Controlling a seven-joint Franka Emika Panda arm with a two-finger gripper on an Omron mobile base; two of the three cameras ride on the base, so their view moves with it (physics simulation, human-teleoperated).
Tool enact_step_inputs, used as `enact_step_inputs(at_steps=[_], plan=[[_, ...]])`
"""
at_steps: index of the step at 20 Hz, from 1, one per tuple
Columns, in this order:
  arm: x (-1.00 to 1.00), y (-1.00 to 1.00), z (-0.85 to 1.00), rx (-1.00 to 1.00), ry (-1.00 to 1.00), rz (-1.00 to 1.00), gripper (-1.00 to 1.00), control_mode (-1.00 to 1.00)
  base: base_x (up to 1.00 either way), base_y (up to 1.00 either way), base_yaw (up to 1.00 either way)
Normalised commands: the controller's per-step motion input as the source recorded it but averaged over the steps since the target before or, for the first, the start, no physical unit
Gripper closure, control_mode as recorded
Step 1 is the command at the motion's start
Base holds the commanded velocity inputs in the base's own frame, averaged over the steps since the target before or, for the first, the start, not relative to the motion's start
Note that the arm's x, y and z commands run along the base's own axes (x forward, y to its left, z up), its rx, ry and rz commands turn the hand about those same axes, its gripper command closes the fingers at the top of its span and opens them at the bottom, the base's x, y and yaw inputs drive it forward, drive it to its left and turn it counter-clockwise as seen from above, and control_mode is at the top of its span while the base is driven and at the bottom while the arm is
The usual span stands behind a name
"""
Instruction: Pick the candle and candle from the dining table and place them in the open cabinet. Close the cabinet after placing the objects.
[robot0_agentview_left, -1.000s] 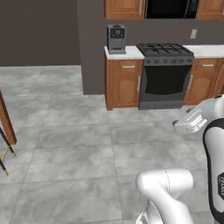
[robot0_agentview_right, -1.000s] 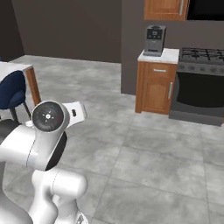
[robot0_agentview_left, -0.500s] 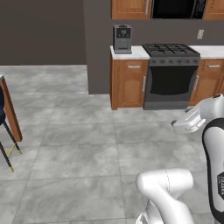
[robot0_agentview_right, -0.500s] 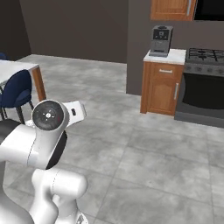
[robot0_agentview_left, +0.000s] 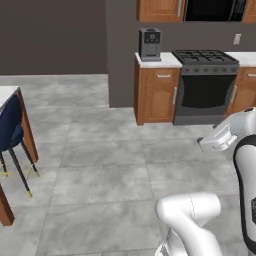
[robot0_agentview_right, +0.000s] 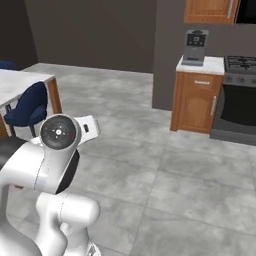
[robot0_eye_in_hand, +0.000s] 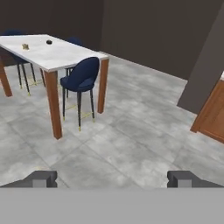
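The dining table (robot0_eye_in_hand: 57, 54), white-topped on brown legs, stands at the upper left of the hand view. A small golden candle (robot0_eye_in_hand: 25, 46) sits near its far end, with a small black lump (robot0_eye_in_hand: 49, 42) beside it. My gripper (robot0_eye_in_hand: 112, 179) is open and empty, far from the table and pointing across the grey floor toward it. The table's corner also shows at the left in the left base view (robot0_agentview_left: 7, 93) and in the right base view (robot0_agentview_right: 22, 81). A reddish-brown wall cabinet (robot0_agentview_left: 160, 10) hangs above the counter, with its door flat shut.
A blue chair (robot0_eye_in_hand: 82, 75) is tucked at the table's near side (robot0_agentview_left: 10, 129) (robot0_agentview_right: 29, 107). A wooden base cabinet (robot0_agentview_left: 155, 92) carrying a coffee machine (robot0_agentview_left: 149, 44) stands next to a black stove (robot0_agentview_left: 207, 85). A dark wall corner (robot0_eye_in_hand: 205, 65) juts in at right.
The whole picture has shifted as the base moves: the counter and stove slid right, and the table and blue chair came in at the left. The gripper stays open.
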Motion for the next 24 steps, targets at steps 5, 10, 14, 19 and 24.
enact_step_inputs(at_steps=[5,10,14,19,24], plan=[[0.0,0.0,0.0,0.0,0.0,0.0,-1.0,1.0,-0.01,1.0,-0.06],[0.0,0.0,0.0,0.0,0.0,0.0,-1.0,1.0,-0.07,1.0,-0.06],[0.0,0.0,0.0,0.0,0.0,0.0,-1.0,1.0,0.0,1.0,-0.08],[0.0,0.0,0.0,0.0,0.0,0.0,-1.0,1.0,0.0,1.0,-0.08],[0.0,0.0,0.0,0.0,0.0,0.0,-1.0,1.0,0.0,1.0,-0.09]])
